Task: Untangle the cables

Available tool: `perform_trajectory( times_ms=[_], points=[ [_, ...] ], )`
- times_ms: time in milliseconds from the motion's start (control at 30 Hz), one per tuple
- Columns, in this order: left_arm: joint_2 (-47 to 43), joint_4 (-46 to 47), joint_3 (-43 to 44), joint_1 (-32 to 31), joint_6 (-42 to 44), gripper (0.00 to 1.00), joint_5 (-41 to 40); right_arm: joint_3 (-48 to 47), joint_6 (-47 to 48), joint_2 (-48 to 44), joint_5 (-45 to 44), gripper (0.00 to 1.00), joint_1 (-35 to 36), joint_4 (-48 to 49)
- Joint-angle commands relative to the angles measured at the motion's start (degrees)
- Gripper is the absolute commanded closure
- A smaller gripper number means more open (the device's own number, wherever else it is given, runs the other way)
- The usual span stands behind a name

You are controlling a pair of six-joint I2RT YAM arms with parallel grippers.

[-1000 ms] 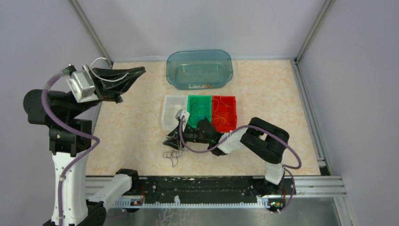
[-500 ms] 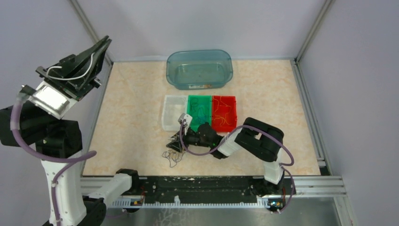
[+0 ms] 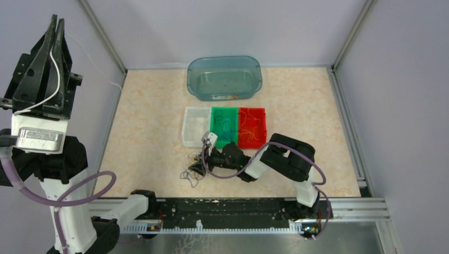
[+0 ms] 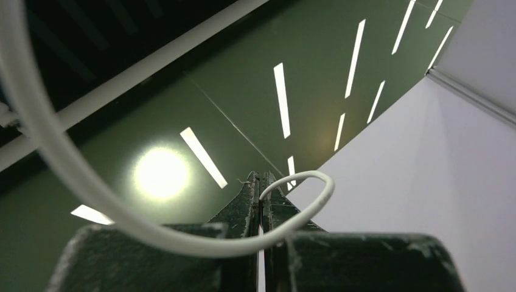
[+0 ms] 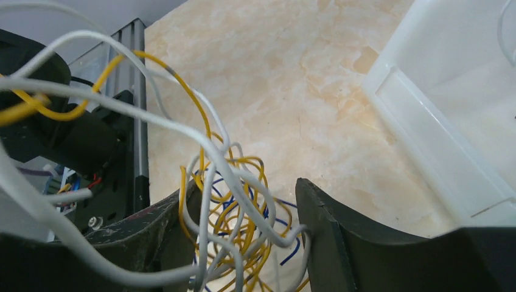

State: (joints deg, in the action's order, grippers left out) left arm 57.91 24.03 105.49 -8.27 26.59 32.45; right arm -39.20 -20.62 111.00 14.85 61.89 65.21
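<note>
My left gripper is raised high at the far left, pointing straight up. Its jaws are shut on a white cable whose end is pinched at the fingertips; the cable loops back across the camera. A thin white strand trails down from it toward the back left corner. Low on the table, the tangle of cables holds yellow, white and blue wires. My right gripper stands open around its top, with a white wire touching the right finger.
White, green and red trays sit in a row behind the tangle, the green and red ones holding wires. A teal tub stands at the back. The black front rail lies close to the tangle.
The left arm swung from pointing right to pointing straight up, carrying the white cable. The right gripper sank lower over the tangle and its jaws widened.
</note>
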Motion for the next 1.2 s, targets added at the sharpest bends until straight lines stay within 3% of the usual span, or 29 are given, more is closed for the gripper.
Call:
perform_trajectory(
  times_ms=[0, 133, 233, 367, 433, 500, 633, 800, 1000, 1167],
  points=[
    [0.13, 3.09, 1.54, 0.01, 3.01, 1.0, -0.73, 1.25, 1.07, 0.1, -2.3, 0.4, 0.87, 4.64],
    [0.65, 5.93, 1.93, 0.34, 1.3, 1.0, -1.69, 2.51, 1.86, -1.46, -3.25, 0.35, 0.87, 4.93],
    [-0.48, -3.64, 1.97, 0.43, -2.4, 1.0, 5.28, 3.88, 2.54, -5.03, -4.13, 0.27, 0.87, 6.74],
    [-4.59, -6.09, -6.64, 1.36, -11.45, 1.0, 13.46, 2.09, 4.7, -13.1, -3.16, 0.18, 0.87, 2.35],
    [-5.95, -6.67, -10.22, 1.83, -14.88, 1.0, 16.43, 1.17, 6.13, -18.61, -2.27, 0.05, 0.87, -0.67],
    [-6.82, -7.74, -12.6, 1.98, -16.32, 1.0, 19.25, 0.01, 7.79, -23.26, -1.23, 0.01, 0.87, -5.02],
    [-7.95, -8.37, -15.73, 2.03, -18.38, 1.0, 21.12, -1.69, 11.49, -30.74, -0.09, 0.01, 0.86, -11.44],
    [-8.19, -8.21, -16.78, 2.05, -19.86, 1.0, 21.52, -8.07, 15.29, -29.89, 5.23, 0.02, 0.88, -16.86],
    [-8.86, -8.7, -17.18, 2.05, -18.6, 1.0, 21.24, -11.98, 17.26, -25.14, 8.32, 0.15, 0.81, -20.34],
    [-9.22, -8.83, -17.67, 2.08, -18.27, 1.0, 20.86, -11.51, 18.77, -21.97, 8.44, 0.32, 0.52, -21.2]
  ],
)
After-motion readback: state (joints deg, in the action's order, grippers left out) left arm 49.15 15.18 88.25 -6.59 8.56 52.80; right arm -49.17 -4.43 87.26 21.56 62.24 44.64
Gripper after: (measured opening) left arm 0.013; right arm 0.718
